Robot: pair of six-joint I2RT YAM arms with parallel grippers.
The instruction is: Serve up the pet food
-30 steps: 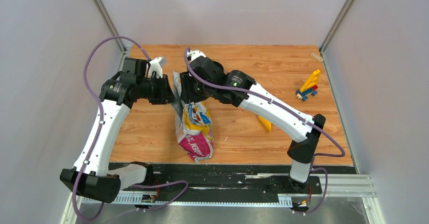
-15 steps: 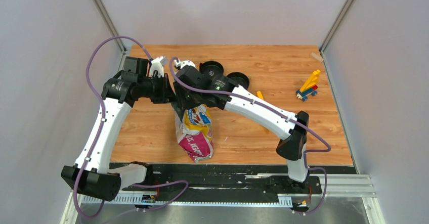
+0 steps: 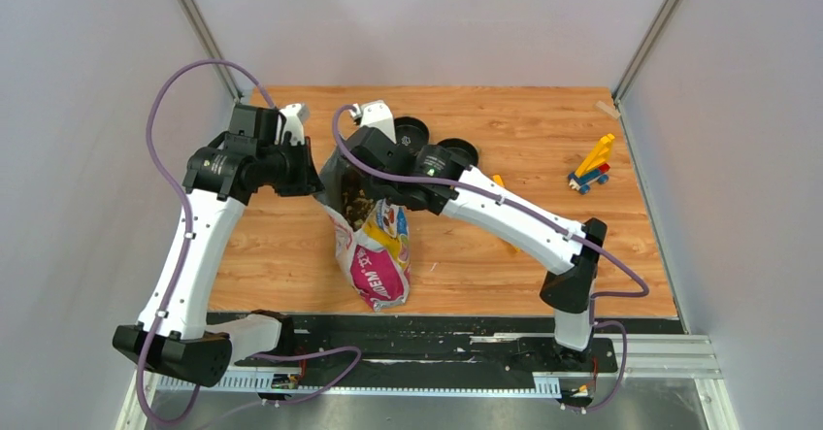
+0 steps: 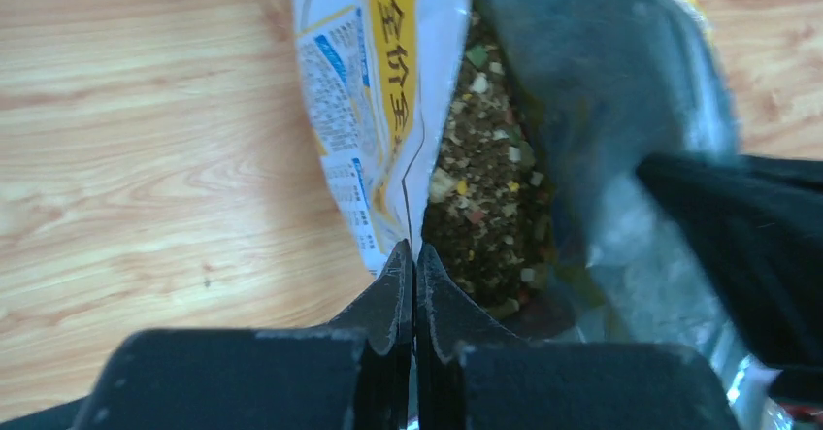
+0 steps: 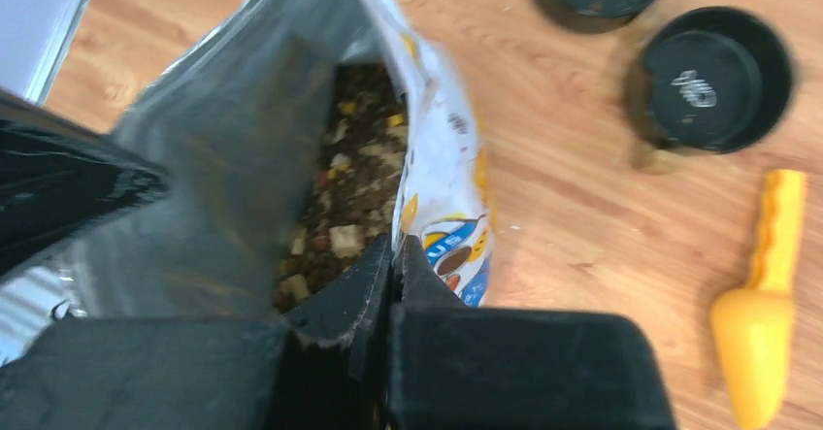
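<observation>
A glossy white-yellow-pink printed bag (image 3: 374,255) lies on the wooden table with its mouth held open. The pet food (image 3: 354,202), brown kibble with pale bits, shows inside it, also in the left wrist view (image 4: 485,197) and the right wrist view (image 5: 340,207). My left gripper (image 4: 414,260) is shut on the bag's left rim (image 4: 388,139). My right gripper (image 5: 391,255) is shut on the bag's right rim (image 5: 437,178). In the top view the left gripper (image 3: 312,173) and right gripper (image 3: 380,182) stand on either side of the opening.
Two black bowls (image 3: 411,135) (image 3: 456,150) stand just behind the bag, also in the right wrist view (image 5: 713,76). A yellow scoop (image 5: 762,314) lies right of the bag. A pile of coloured toy blocks (image 3: 592,170) sits at the far right.
The two grippers have pulled the bag's rims apart. The mouth has opened and the kibble now shows. The right arm has shifted slightly, uncovering the bowls.
</observation>
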